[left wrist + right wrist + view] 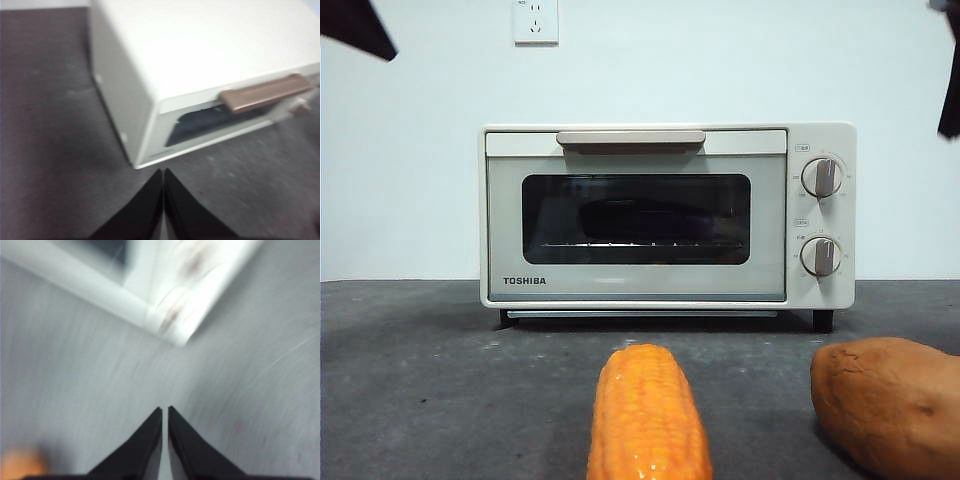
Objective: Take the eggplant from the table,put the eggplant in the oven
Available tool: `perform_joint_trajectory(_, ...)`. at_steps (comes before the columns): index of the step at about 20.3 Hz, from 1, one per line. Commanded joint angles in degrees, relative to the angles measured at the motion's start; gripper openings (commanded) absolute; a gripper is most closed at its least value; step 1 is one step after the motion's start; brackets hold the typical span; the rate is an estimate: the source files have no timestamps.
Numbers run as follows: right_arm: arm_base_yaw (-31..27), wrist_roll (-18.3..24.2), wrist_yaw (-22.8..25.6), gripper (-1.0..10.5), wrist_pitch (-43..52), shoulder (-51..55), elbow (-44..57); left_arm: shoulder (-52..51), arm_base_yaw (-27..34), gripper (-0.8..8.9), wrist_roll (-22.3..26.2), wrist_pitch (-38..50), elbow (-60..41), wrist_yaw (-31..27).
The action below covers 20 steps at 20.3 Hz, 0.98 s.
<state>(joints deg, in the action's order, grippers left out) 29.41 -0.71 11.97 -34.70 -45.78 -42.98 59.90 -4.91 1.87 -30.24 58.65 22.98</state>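
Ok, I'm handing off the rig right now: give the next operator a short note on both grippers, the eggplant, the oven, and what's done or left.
Left gripper: shut, empty, raised near the oven's handle-side corner.
Right gripper: shut, empty, raised over the table near the oven's knob corner; that view is blurred.
Oven: door closed. A dark long shape lies on the rack behind the glass, apparently the eggplant.
Corn cob and sweet potato lie on the table in front of the oven.
Done: eggplant seems to be inside, door shut.
Left: nothing evident; confirm the shape through the glass.
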Motion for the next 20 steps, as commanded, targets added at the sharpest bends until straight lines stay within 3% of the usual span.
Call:
perform_joint_trajectory(1, -4.24, -2.47, -0.68, 0.0, 6.80, 3.06, 2.32, -4.79, -1.18, 0.06, -6.05, 7.19, -9.51, -5.75)
perform_joint_trajectory(6, -6.64, -2.78, -0.24, 0.0, 13.40, 6.60, 7.76, -13.14, -5.14, 0.06, -9.11, 17.51, -23.93, -15.15)
perform_joint_trajectory(20, -6.69, -2.80, 0.50, 0.0, 15.87, 6.58, 8.15, -13.81, -6.80, 0.06, -10.32, 19.56, -25.70, -15.30)
